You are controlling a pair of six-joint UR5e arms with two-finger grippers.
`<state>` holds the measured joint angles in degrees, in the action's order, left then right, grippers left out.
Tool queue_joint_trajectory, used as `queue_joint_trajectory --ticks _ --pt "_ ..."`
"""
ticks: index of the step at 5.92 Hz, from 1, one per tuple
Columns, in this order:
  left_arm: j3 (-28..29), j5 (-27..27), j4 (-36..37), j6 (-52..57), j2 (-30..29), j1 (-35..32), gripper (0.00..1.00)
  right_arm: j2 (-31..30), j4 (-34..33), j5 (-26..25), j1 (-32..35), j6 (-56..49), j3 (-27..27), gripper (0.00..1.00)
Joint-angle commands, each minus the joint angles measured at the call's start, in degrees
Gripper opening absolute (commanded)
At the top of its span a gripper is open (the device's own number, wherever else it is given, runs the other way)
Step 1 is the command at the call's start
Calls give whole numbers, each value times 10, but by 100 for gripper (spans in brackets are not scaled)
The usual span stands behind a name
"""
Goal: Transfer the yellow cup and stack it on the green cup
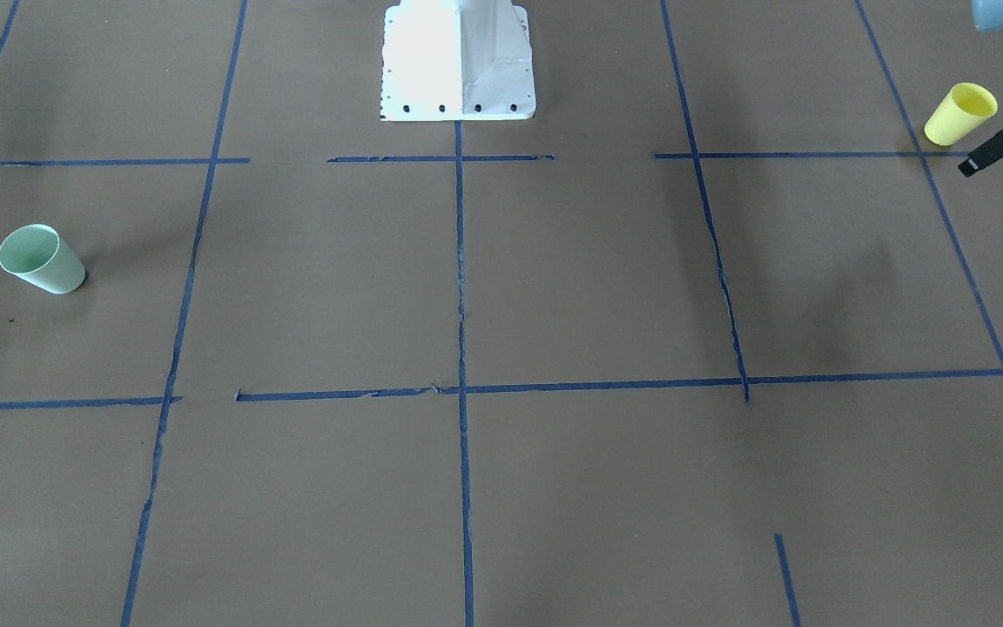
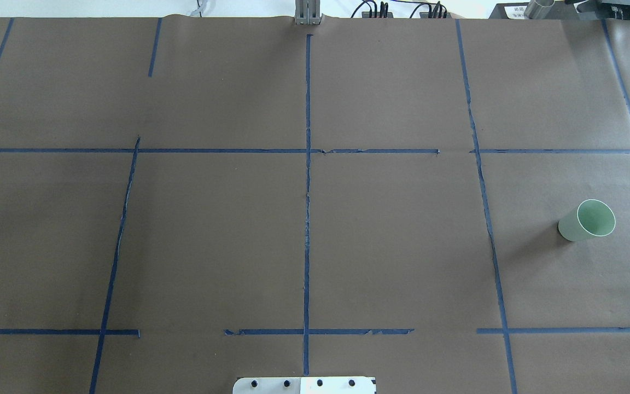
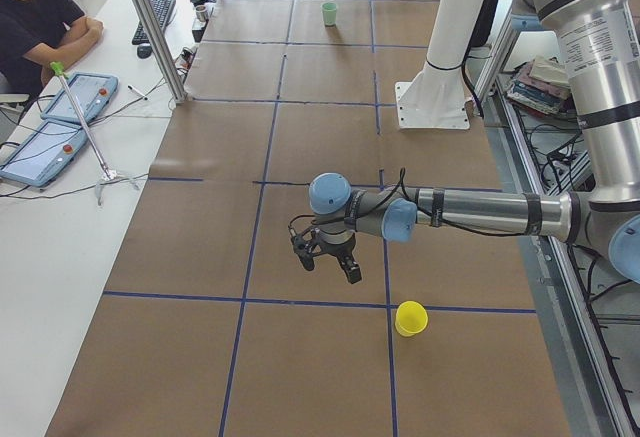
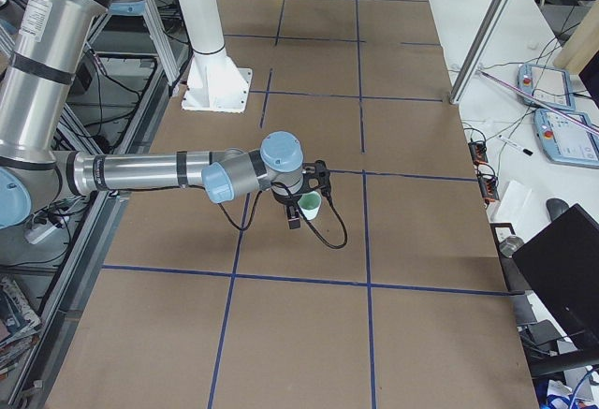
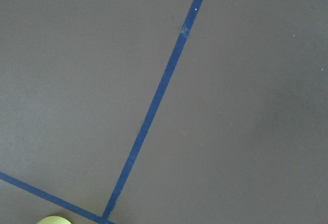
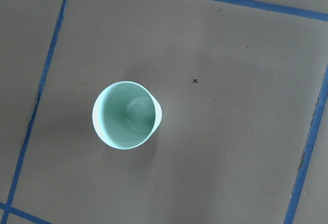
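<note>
1. Yellow cup [image 1: 960, 113]: 1 unit. You will find it upright, mouth up, on the brown paper [image 1: 597, 287] beside a crossing of blue tape [image 1: 460, 261], at the robot's left end.
2. Green cup [image 6: 125, 115]: 1 unit, upright, well apart at the opposite end.
3. Left gripper [image 3: 328, 265]: near the yellow cup, not touching it. Its fingers are wide open.
4. Right gripper [image 4: 306, 205]: above the green cup. Its fingers are wide open too.

One yellow cup [image 1: 960, 114], one green cup [image 1: 40, 259] — two.

Robot lab: tape-gridded table [image 3: 320, 377], operator [image 3: 35, 17], teach pendants [image 3: 78, 95].
</note>
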<state>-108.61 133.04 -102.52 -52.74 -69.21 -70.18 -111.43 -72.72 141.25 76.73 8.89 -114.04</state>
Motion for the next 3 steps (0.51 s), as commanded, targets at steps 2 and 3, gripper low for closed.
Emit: queue_joint_trajectory --ticks 2,3 --pt "1 -135 -80 -271 30 148 100 -22 3 3 -2 -4 0 100" --pt "1 -198 -76 -372 31 205 100 -30 8 4 -1 -6 0 100"
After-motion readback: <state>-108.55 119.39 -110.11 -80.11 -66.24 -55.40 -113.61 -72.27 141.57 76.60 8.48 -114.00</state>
